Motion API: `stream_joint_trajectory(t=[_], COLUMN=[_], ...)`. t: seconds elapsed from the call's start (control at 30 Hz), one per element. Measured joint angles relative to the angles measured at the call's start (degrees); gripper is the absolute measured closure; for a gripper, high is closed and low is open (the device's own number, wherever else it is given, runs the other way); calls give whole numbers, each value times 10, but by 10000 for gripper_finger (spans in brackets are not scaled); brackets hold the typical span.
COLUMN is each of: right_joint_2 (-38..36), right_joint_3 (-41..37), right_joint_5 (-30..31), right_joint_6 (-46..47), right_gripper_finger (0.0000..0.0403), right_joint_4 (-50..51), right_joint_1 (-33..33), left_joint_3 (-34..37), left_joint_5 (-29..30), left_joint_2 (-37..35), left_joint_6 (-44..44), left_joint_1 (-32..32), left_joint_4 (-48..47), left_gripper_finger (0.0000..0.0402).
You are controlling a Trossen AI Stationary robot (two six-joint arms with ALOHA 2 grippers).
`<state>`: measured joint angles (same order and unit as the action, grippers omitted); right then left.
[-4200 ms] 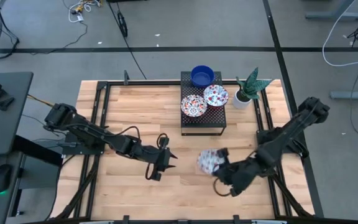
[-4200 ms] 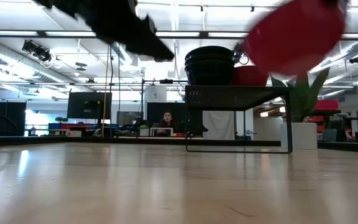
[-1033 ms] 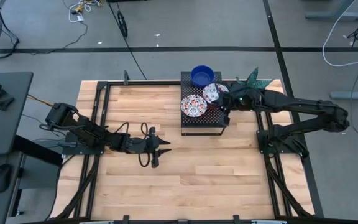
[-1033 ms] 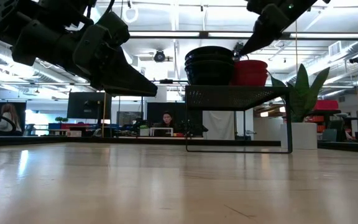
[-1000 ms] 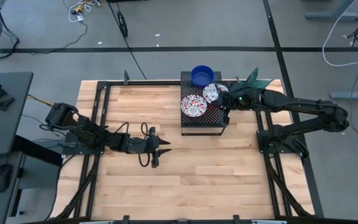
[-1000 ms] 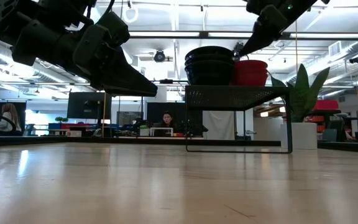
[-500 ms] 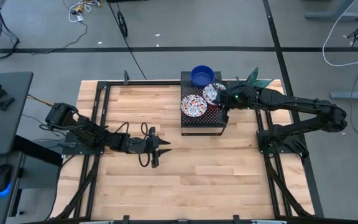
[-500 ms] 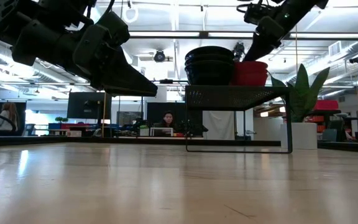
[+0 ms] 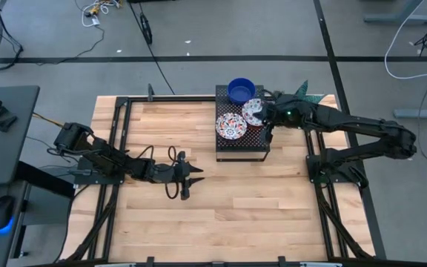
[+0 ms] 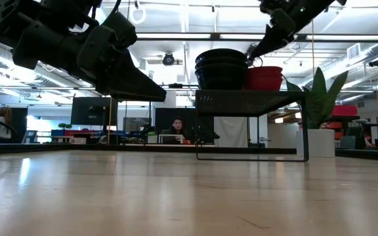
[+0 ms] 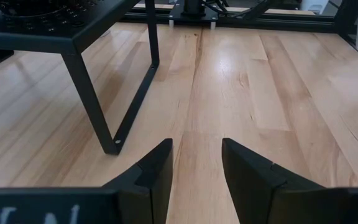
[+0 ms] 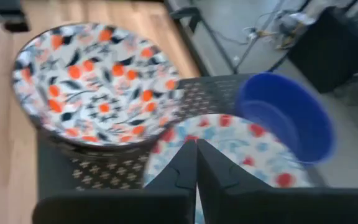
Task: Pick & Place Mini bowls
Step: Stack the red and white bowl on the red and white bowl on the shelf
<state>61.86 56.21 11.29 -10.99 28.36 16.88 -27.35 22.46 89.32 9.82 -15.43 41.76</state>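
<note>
My left gripper (image 9: 187, 179) parted and empty over the wooden table (image 9: 273, 208) at left centre, my right gripper (image 9: 267, 126) clenched above the floral mini bowls (image 9: 231, 125) on the black perforated stand (image 9: 242, 144) upper centre, blue mini bowl (image 9: 241, 90) behind, potted plant (image 10: 317, 108) at right.

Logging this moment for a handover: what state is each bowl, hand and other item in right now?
Blue bowl: upright on the rack, empty.
Left floral bowl: upright on the rack.
Right floral bowl: on the rack, right hand's tips over it.
Right hand: shut.
Left hand: open, empty, above the table.
Plant: upright.
</note>
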Motion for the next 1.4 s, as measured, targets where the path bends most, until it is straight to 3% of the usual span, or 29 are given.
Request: stream_joint_trajectory(t=[0.3, 0.73, 1.4], right_joint_2=[-90, -158, -161], right_joint_3=[-14, -205, -214], right_joint_5=[-4, -29, -33], right_joint_6=[21, 62, 88], right_gripper_finger=[400, 397, 396], right_joint_4=[12, -176, -173], right_joint_1=[12, 102, 151], left_joint_3=[0, 0, 0], left_joint_5=[0, 0, 0], left_joint_2=[0, 0, 0], left_joint_6=[1, 3, 1], left_joint_1=[0, 0, -2], left_joint_4=[0, 0, 34], left_gripper_finger=[260, 259, 260])
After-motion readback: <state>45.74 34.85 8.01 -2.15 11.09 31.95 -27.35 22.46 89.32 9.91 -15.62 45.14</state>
